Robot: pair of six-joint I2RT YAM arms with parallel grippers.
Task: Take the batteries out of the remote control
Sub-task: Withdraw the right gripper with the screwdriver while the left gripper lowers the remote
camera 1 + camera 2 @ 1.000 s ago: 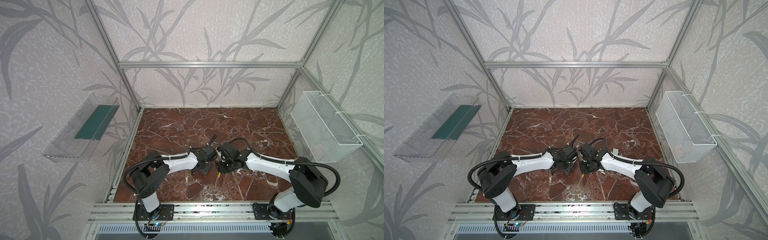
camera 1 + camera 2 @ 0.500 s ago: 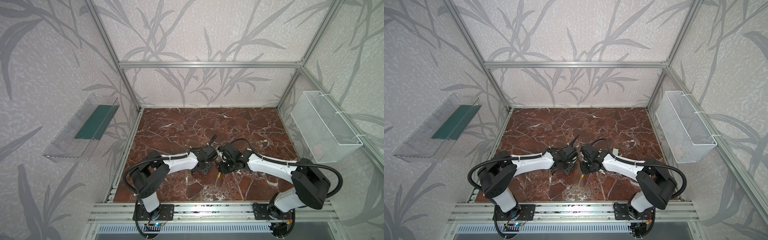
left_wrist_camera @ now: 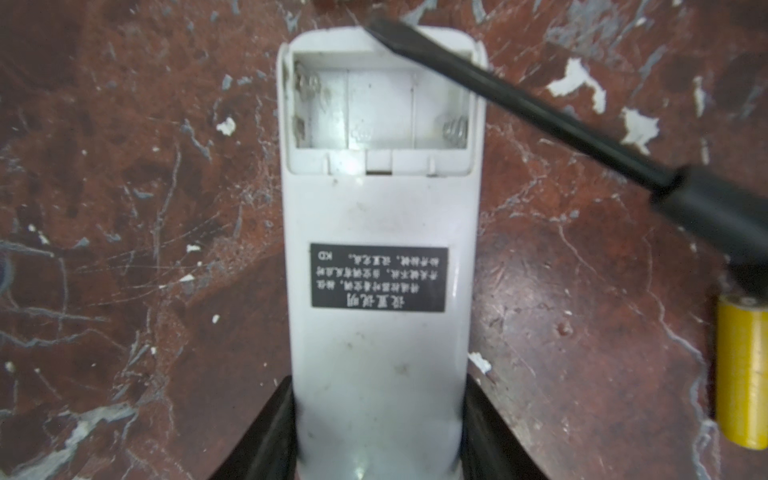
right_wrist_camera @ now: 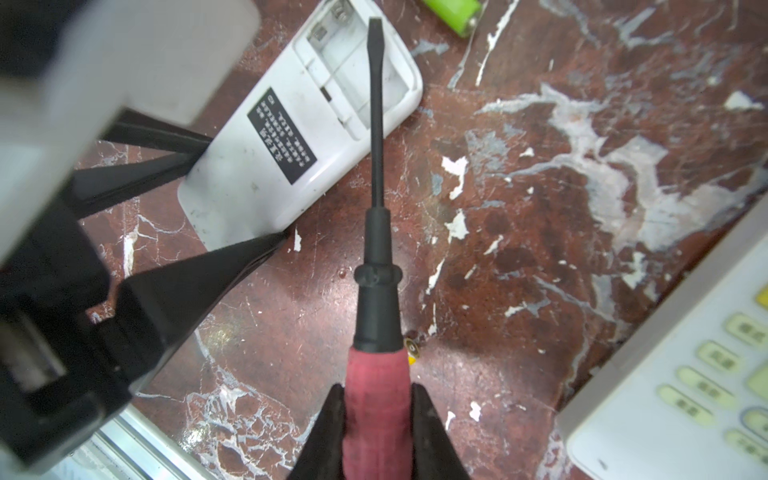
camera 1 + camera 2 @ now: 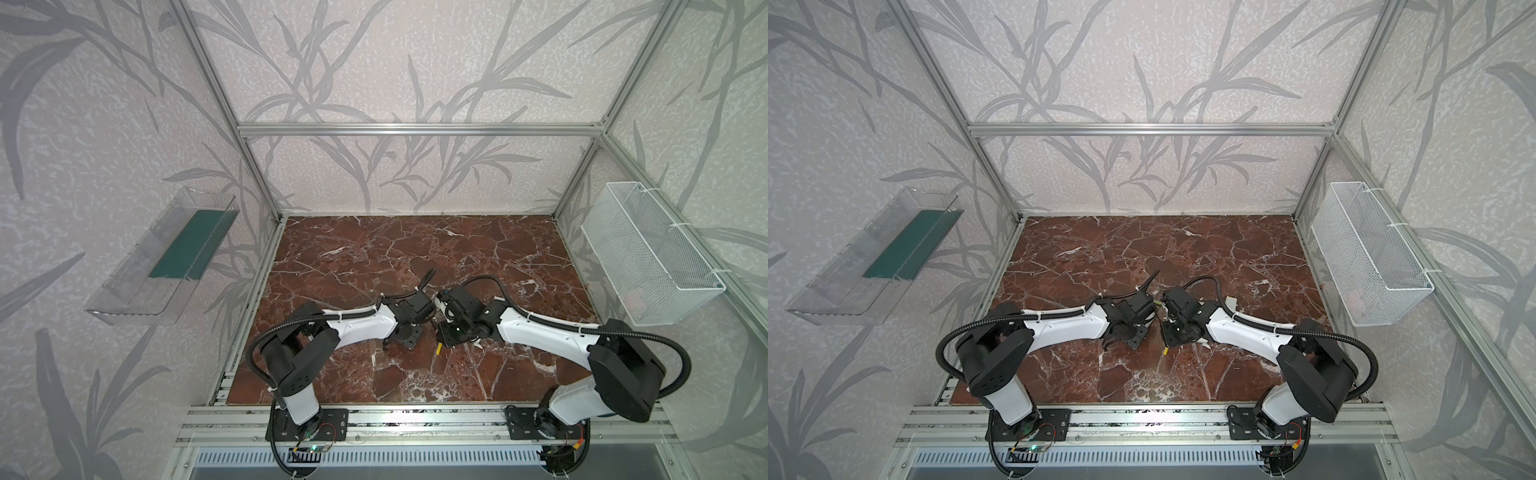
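The white remote control (image 3: 380, 232) lies back up on the marble floor, its battery compartment (image 3: 380, 110) open and holding only contacts and a spring. My left gripper (image 3: 378, 386) is shut on the remote's near end. My right gripper (image 4: 378, 388) is shut on the red-handled screwdriver (image 4: 376, 399), whose black tip (image 4: 375, 25) hovers over the open compartment. Two batteries lie loose on the floor. One, showing yellow (image 3: 742, 374), lies beside the remote, seen also in a top view (image 5: 439, 348). The other, showing green (image 4: 455, 10), lies beyond the remote's open end.
A second white remote (image 4: 685, 374) lies face up, buttons showing, close by my right gripper. A clear tray (image 5: 166, 257) hangs on the left wall and a white wire basket (image 5: 648, 257) on the right wall. Both arms meet at mid-floor.
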